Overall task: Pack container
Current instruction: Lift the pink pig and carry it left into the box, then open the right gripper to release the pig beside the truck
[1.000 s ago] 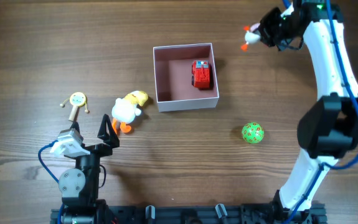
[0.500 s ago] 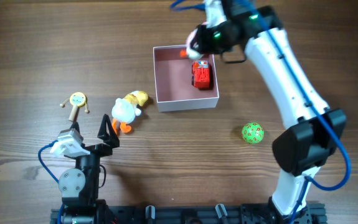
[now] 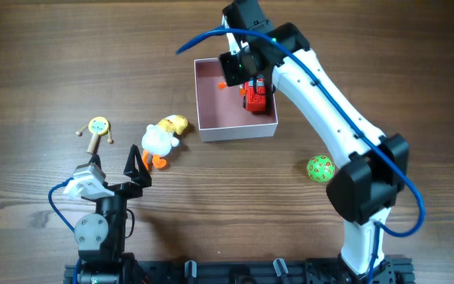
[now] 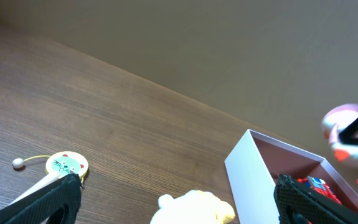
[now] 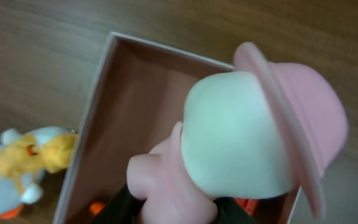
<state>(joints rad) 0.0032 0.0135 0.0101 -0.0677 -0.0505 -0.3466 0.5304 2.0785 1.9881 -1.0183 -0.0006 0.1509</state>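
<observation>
The container (image 3: 234, 130), a square white box with a dusty-pink inside, stands at table centre with a red toy car (image 3: 256, 99) in its right half. My right gripper (image 3: 238, 67) hangs over the box's back edge, shut on a pink toy figure (image 5: 241, 134) with a pale head and a pink hat. In the right wrist view the figure fills the space above the container (image 5: 88, 130), and the dark fingers (image 5: 119, 208) hug its base. My left gripper (image 3: 114, 162) rests open near the front left, nothing between its fingers.
A yellow and white plush duck (image 3: 162, 138) lies left of the box, just ahead of the left gripper. A small rattle drum (image 3: 98, 128) lies further left. A green ball (image 3: 320, 168) sits to the front right, beside the right arm.
The right arm swung from the far right back corner leftward to above the container, carrying the pink figure. The left arm stayed still.
</observation>
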